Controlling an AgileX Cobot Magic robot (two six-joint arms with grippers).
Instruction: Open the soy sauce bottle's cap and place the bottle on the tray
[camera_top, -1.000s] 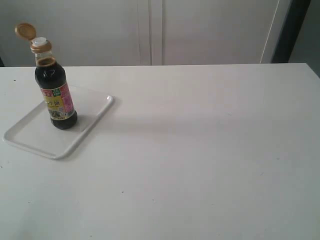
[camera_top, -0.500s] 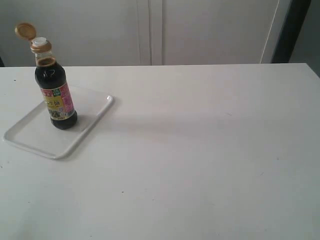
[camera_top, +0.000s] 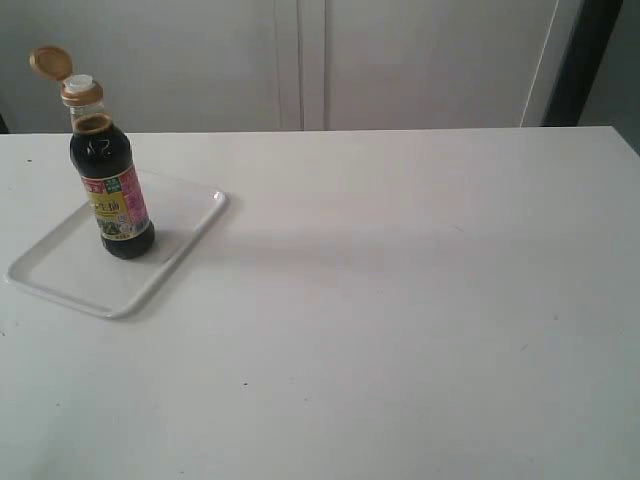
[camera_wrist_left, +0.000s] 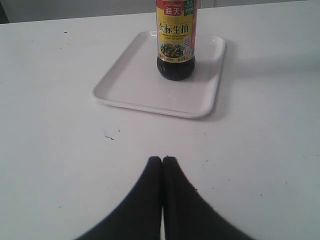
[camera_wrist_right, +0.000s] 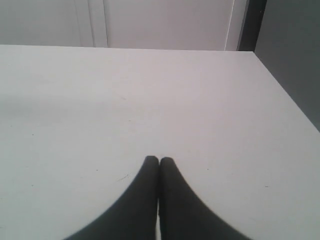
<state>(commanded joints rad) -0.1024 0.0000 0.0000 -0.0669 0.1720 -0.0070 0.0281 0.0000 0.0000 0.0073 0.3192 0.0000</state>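
Note:
The soy sauce bottle stands upright on the white tray at the left of the table. Its golden-brown cap is flipped open, hanging back from the white spout. In the left wrist view the bottle and tray lie well ahead of my left gripper, which is shut and empty. My right gripper is shut too, with nothing in it, over bare table. Neither gripper shows in the exterior view.
The white table stretches to the right of the tray. Its right edge shows in the right wrist view, with a dark gap beyond. A pale wall or cabinet front stands behind the table.

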